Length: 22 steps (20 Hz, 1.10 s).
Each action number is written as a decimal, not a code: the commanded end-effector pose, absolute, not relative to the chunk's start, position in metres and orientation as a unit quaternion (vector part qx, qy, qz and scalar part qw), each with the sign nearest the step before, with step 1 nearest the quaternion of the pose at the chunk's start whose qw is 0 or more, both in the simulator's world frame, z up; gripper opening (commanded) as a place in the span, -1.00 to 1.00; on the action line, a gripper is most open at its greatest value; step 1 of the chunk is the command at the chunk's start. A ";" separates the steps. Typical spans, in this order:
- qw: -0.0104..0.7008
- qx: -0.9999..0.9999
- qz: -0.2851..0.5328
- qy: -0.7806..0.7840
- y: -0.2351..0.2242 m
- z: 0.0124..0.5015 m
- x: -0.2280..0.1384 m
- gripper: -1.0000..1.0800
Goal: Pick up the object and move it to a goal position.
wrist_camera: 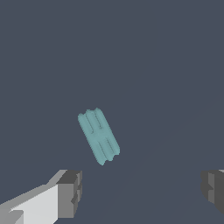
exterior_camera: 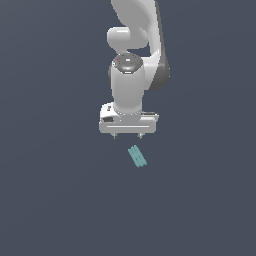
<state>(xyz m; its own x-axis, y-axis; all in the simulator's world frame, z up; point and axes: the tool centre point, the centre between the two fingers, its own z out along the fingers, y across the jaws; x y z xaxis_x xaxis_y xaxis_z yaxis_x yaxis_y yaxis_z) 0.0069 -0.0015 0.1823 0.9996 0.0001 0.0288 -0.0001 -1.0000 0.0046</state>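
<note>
The object, a small teal oblong block (exterior_camera: pixel 137 156) with lengthwise ridges, lies on the dark grey surface, turned at a slant. My white gripper (exterior_camera: pixel 128 136) hangs above it, slightly toward the exterior view's left, with its two fingertips spread wide and nothing between them. In the wrist view the block (wrist_camera: pixel 98 135) lies ahead of the gripper (wrist_camera: pixel 142 192), nearer to one grey fingertip (wrist_camera: pixel 70 192) than the other. The fingers do not touch the block.
The white arm (exterior_camera: pixel 131 60) rises behind the gripper toward the top of the exterior view. A plain dark grey surface (exterior_camera: pixel 60 200) spreads all around.
</note>
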 end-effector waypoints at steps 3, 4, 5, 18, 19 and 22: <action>0.003 1.000 0.015 0.001 -0.002 0.182 0.007 0.92; 0.004 1.000 0.016 0.003 -0.003 0.183 0.008 0.92; 0.006 1.000 0.018 0.005 -0.004 0.183 0.009 0.92; 0.015 0.999 0.025 0.024 -0.010 0.182 0.013 0.92; 0.015 0.999 0.025 0.029 -0.009 0.179 0.013 0.92; 0.015 0.998 0.022 0.049 -0.004 0.168 0.014 0.92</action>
<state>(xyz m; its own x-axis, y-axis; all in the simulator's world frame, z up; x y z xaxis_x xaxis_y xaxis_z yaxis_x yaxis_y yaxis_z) 0.0142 -0.0069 0.1738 0.9958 0.0789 0.0467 0.0775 -0.9965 0.0316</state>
